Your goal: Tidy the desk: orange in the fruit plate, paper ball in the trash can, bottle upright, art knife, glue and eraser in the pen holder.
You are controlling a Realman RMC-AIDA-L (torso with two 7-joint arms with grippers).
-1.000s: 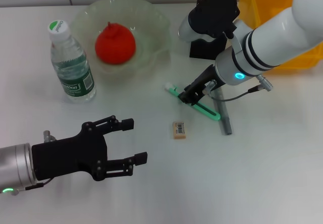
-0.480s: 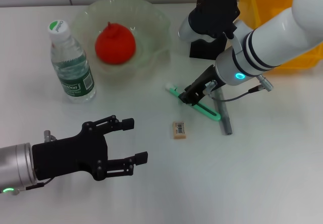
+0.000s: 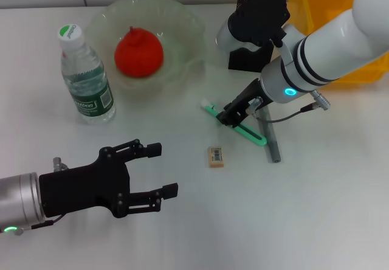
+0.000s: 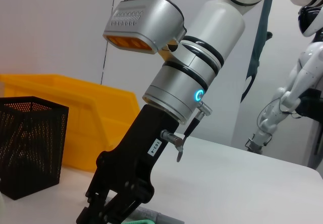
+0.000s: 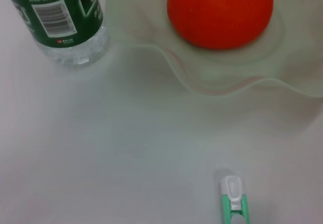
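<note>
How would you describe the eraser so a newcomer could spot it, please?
Start at the green glass bowl holding the orange, then look down the white desk toward its middle. The eraser is the tiny tan barcoded block, shorter than the nearby mint-green knife and grey glue stick.

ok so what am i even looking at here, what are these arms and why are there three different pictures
This is a two-armed robot tidying a white desk. One picture looks down from a camera on its head; the other two come from cameras on each wrist. In the head view, the left gripper hovers open over bare desk. The right gripper is down at the mint-green art knife, fingers around its middle; whether they grip it is not clear. Beside the knife lie a grey glue stick and a small eraser. The orange already sits in the glass fruit plate, and the water bottle stands upright. The black mesh pen holder and yellow trash can stand behind.
</note>
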